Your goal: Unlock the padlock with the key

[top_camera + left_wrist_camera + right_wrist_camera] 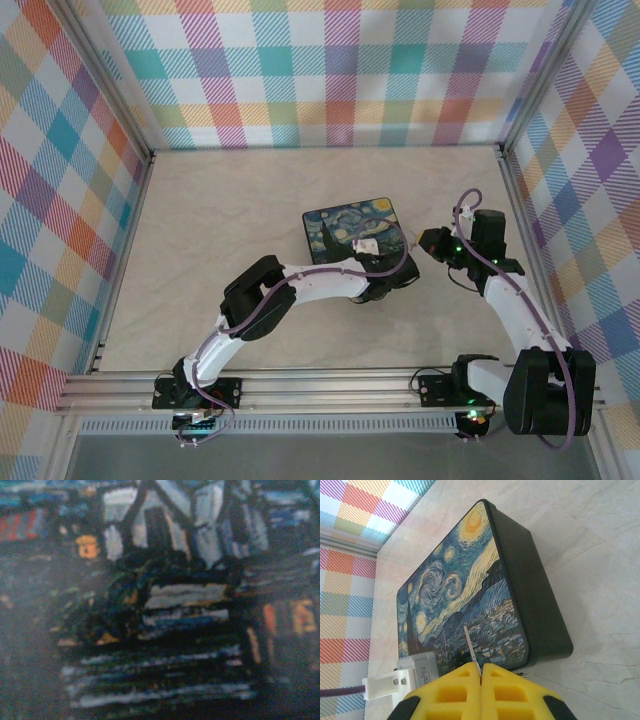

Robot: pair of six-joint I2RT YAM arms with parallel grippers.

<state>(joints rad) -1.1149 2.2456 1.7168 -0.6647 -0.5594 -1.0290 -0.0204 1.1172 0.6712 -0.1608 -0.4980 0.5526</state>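
So the thin, pale silvery metal key is pinched between the yellow fingers of the right gripper, which is clamped tight on it with no gap showing between the pads. Only a short sliver sticks out past the fingertips. In the right wrist view it points up and slightly left, with its tip over the near end of the lid of the blue-and-yellow swirl-painted rectangular tin. Can't tell if it's actually touching the lid or just hovering above it.

From the top camera, the right gripper sits just beside the tin's right side, aimed left at it. The left gripper is down at the tin's near-right corner, right next to the other one. Honestly can't tell if its jaws are spread or closed, it's just a dark blob from up there. The left wrist view is a blurry close-up of the tin's painted lid, so no help.

A white plastic block with a purple cable, on the left arm's wrist, sits at the lid's near edge just left of the yellow fingers.

The tin lies flat on the pale marbled table, around the middle, with pastel plaid walls on three sides.
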